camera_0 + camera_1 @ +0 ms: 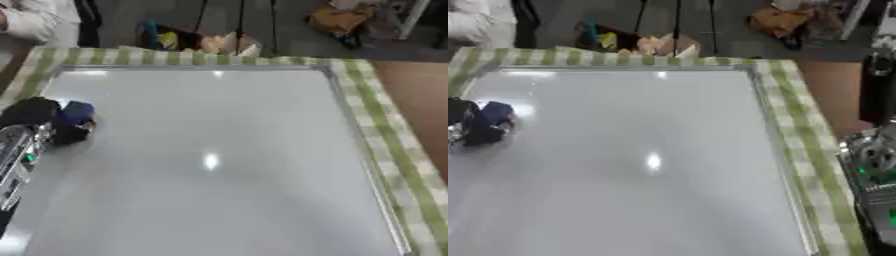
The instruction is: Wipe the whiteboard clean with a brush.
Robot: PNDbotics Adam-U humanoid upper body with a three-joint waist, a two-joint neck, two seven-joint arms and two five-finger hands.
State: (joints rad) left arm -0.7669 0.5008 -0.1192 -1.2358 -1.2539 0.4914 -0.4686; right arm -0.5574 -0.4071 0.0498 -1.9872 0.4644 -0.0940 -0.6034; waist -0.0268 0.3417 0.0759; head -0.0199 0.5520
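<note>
On the checked cloth (385, 125) lies the board (210, 160), already blank, and the left hand (39, 117) clamps the blue brush (77, 112) at its left edge, probably for wiping.

Green-checked tablecloth (382, 115) under the board, orange bag (337, 20) on floor beyond

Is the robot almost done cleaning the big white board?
Looks nearly done. The whiteboard shows no marks anywhere I can see, only light glare. The left hand is at the board's left edge, curled round a blue brush. What may be left is that left strip, partly hidden by the arm. The right hand is beside the board.
</note>
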